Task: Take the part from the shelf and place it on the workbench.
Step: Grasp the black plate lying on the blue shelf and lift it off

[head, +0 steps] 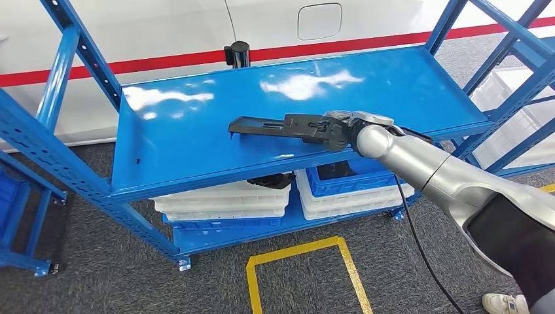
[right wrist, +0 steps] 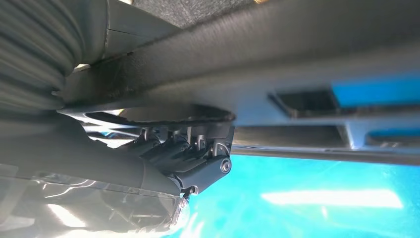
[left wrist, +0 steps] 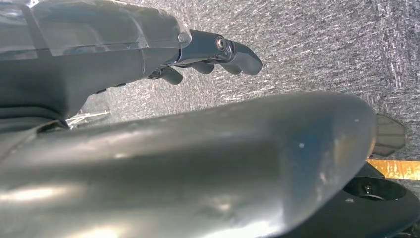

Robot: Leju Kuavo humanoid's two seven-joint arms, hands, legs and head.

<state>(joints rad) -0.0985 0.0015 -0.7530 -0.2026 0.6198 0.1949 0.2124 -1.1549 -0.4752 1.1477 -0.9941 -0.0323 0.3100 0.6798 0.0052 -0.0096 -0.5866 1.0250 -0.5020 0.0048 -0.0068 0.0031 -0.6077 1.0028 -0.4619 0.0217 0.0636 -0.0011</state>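
1. Black plastic part, long and flat, sits over the top deck of the blue shelf, roughly mid-deck toward the front edge
2. right hand has its fingers wrapped round the part's middle; the far end sticks out toward the shelf's left side
3. left hand hangs over grey carpet, fingers curled in with nothing in them
4. lower shelf level has stacked white and blue bins
5. yellow tape outline on the floor in front
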